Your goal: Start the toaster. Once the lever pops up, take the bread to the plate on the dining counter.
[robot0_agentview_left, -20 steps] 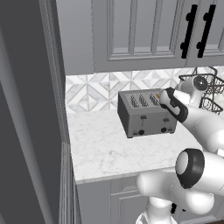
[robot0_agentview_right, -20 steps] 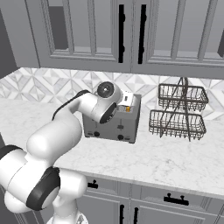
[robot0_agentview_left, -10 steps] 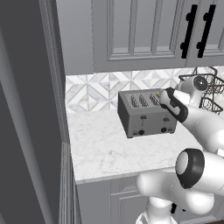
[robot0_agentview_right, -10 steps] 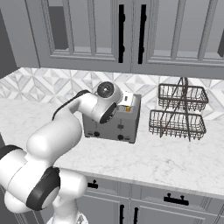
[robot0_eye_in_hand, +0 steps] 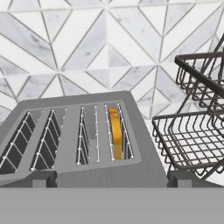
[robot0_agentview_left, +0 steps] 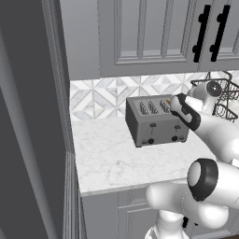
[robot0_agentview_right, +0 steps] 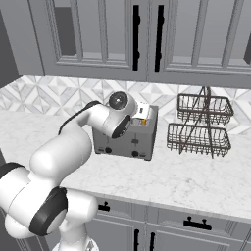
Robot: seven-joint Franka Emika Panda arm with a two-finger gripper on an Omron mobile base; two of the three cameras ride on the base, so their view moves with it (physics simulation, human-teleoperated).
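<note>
I see bread [robot0_eye_in_hand: 115, 131] in the toaster's [robot0_agentview_left: 156, 120] rightmost slot (near the counter's [robot0_agentview_left: 112, 158] back edge); jaws spread wide, empty.

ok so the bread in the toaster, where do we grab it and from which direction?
Grip the bread by its top crust edge, coming straight down from above. It stands on edge in the slot of the toaster nearest the wire basket rack, so only that narrow upper edge is exposed. Set the fingers across the slice's thin faces, along the slot's width. It sits low; after it pops up there will likely be more to pinch.
</note>
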